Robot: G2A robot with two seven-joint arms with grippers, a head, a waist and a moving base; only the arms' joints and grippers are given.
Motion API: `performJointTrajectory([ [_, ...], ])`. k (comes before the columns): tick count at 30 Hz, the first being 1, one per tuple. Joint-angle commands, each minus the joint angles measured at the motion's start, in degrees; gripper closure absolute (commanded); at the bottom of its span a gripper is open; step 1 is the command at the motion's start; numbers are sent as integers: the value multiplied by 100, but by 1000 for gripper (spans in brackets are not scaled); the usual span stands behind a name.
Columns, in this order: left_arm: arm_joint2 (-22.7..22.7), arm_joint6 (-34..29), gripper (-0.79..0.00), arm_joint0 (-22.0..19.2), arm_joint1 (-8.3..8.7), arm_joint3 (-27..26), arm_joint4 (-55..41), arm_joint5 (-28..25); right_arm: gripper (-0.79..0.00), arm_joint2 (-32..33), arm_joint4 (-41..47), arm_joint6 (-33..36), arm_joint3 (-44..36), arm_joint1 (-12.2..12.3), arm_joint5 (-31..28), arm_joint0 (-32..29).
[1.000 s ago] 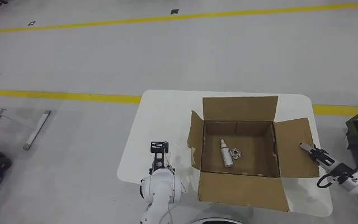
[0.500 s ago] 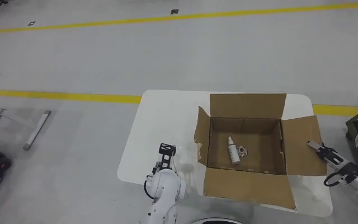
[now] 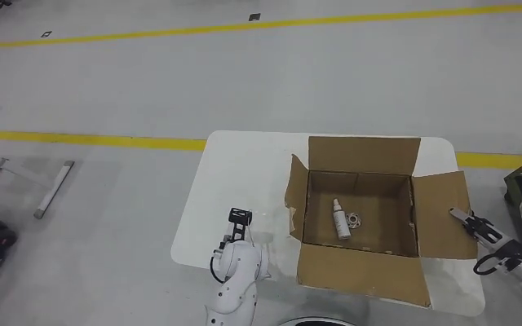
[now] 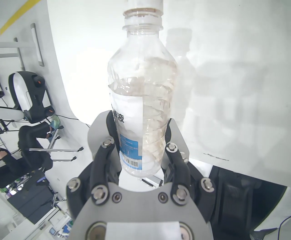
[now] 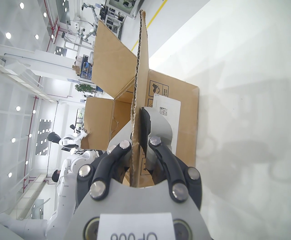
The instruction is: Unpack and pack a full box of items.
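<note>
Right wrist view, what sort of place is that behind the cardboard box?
Probably a large robotics test hall or industrial workshop. White humanoid robots stand in the background, rows of ceiling lights sit high overhead, and yellow floor lines mark the floor.

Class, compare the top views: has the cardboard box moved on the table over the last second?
Yes. The cardboard box has slid along the white table toward its right end, where the right claw pinches its side flap.
</note>
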Motion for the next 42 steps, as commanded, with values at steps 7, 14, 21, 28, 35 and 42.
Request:
performJointTrajectory([
  [7,31,92,0,-57,-22,284,-74,68,-49,-11,-65,-30,-98,1,42,-48],
  [14,-32,118,-292,-160,-31,504,-197,118,-123,-8,-78,-57,-136,2,76,-69],
  [21,-57,72,-785,-248,-42,620,-228,180,-326,-15,-83,-87,-135,2,65,-72],
  [28,-38,-12,-785,-191,-45,397,-160,174,-785,119,-105,-245,-295,4,-87,-117],
  [35,34,-144,-785,77,-46,-315,-20,142,-785,505,-136,-772,-903,-22,-261,-387],
  [42,76,-266,-785,517,-46,-1538,-94,54,0,659,-1266,-1655,-2082,-107,-264,-890],
])
